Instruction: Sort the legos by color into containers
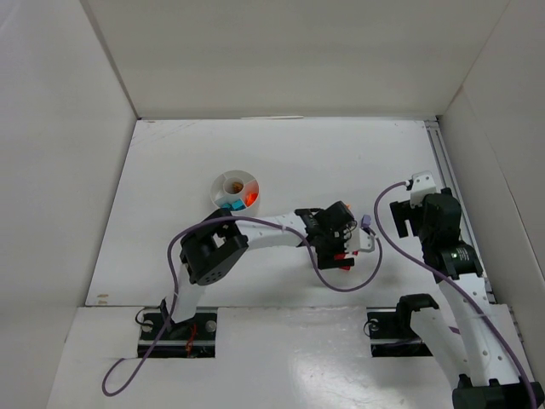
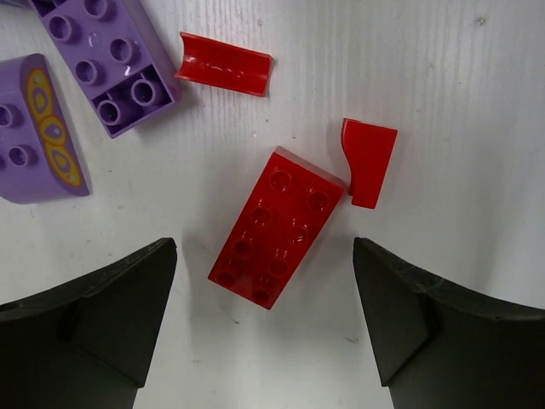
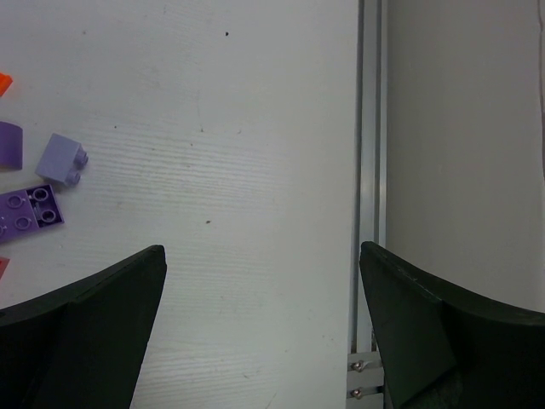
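Nearest, left fingers (image 2: 102, 324) stand wide astride a red brick (image 2: 277, 228); right fingers (image 3: 85, 332) spread wide above table (image 3: 255, 128).

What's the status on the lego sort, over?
Left gripper open, straddling red brick. Right gripper open, empty. Small red piece at brick's corner.

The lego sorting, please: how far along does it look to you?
Done: teal pieces and orange pieces lie in the white dish. In hand: the left tool stands open astride a red studded brick, not gripping it. Left: that brick, two smaller red pieces and the purple bricks on the table. The right tool is open, holding nothing.
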You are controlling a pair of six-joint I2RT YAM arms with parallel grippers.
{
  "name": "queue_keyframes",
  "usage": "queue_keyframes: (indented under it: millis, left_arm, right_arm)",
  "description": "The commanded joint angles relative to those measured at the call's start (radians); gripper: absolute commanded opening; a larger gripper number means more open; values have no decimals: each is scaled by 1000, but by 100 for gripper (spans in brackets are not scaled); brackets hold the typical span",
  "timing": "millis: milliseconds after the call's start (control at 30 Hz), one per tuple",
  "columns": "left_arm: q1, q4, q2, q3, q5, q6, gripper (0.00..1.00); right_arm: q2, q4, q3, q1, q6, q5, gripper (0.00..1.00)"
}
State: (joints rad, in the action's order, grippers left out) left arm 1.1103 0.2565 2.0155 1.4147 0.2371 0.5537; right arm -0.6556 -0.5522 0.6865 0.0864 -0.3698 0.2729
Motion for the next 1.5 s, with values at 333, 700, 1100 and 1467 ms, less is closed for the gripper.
queue_keyframes:
  millis: [333,700,1100,1467]
  left_arm:
    - [-3,87,91,141,62,38,68]
    - [-3,66,60,92,-1,-40,40]
    - [-76,-183,-124,-56,-70,-245,15]
    - [-161,-466,-423,-284,-362,-455,17]
  right_arm:
    - [-13,55,13,7,-6,-4,100]
    - [5,55,13,7,-6,-4,100]
    - [5,55,13,7,-6,-4,100]
    - [14,55,13,7,-6,5,100]
